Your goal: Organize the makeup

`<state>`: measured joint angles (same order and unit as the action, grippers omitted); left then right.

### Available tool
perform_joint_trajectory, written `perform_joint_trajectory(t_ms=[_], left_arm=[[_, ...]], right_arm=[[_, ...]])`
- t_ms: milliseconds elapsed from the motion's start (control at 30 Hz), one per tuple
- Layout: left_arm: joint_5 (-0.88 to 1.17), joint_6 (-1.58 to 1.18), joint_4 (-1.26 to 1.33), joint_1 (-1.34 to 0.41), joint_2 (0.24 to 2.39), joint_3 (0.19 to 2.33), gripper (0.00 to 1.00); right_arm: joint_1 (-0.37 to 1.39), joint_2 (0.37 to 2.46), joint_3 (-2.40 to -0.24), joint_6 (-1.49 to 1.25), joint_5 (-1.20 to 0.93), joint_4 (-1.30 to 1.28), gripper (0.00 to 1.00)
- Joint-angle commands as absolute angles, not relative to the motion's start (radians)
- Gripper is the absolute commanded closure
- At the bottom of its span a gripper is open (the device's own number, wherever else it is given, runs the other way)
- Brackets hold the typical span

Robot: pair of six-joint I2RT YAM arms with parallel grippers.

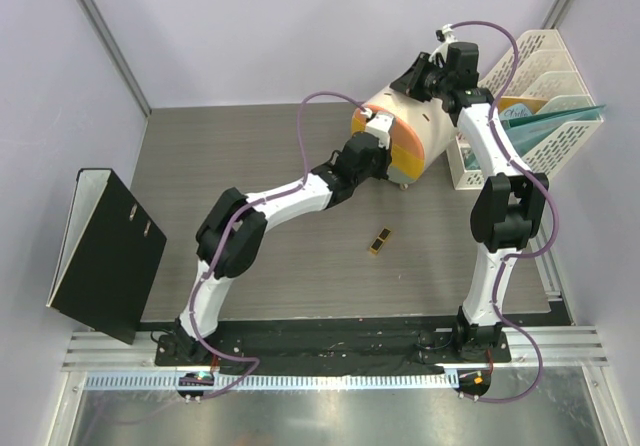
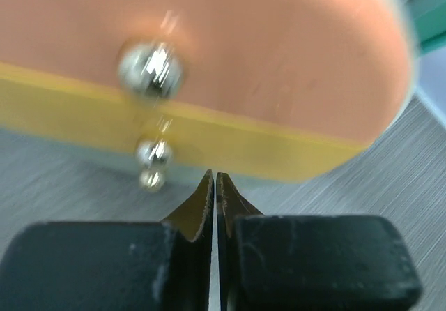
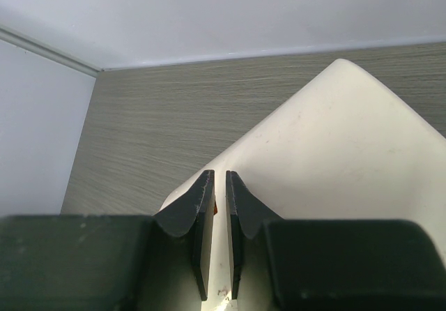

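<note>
The black-gold lipstick lies on the table in front of the arms, apart from both grippers. The other makeup is out of view. The cream drum-shaped box stands at the back; the left wrist view shows its orange drawer, yellow drawer and silver knobs close up. My left gripper is shut and empty, just in front of the drawers and well above the table. My right gripper is slightly open and empty, over the box's cream top.
A black binder leans at the left wall. A cream file rack with a teal folder stands at the back right, beside the box. Walls enclose the table at the back and sides.
</note>
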<state>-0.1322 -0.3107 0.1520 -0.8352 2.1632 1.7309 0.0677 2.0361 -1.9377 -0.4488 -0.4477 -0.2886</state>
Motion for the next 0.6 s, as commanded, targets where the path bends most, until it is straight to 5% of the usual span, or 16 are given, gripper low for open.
perform_joint_trajectory(t_ms=[0, 67, 100, 200, 300, 567], left_arm=[[-0.201, -0.314, 0.261, -0.825, 1.991, 1.588, 0.88], [-0.230, -0.369, 0.267, -0.812, 1.926, 1.505, 0.68], [-0.229, -0.399, 0.273, -0.804, 1.905, 1.479, 0.49], [-0.212, -0.520, 0.304, -0.769, 1.875, 1.398, 0.31], [-0.161, -0.616, 0.302, -0.736, 1.891, 1.370, 0.22], [-0.110, -0.614, 0.238, -0.710, 2.015, 1.454, 0.18]], right_arm=[[0.055, 2.132, -1.887, -0.410, -0.397, -0.586, 0.81], [0.055, 2.137, -1.888, -0.408, -0.399, -0.588, 0.81], [0.055, 2.137, -1.890, -0.408, -0.397, -0.589, 0.81], [0.055, 2.141, -1.893, -0.410, -0.399, -0.589, 0.81], [0.055, 2.141, -1.891, -0.410, -0.399, -0.589, 0.81], [0.055, 2.140, -1.888, -0.407, -0.394, -0.592, 0.81]])
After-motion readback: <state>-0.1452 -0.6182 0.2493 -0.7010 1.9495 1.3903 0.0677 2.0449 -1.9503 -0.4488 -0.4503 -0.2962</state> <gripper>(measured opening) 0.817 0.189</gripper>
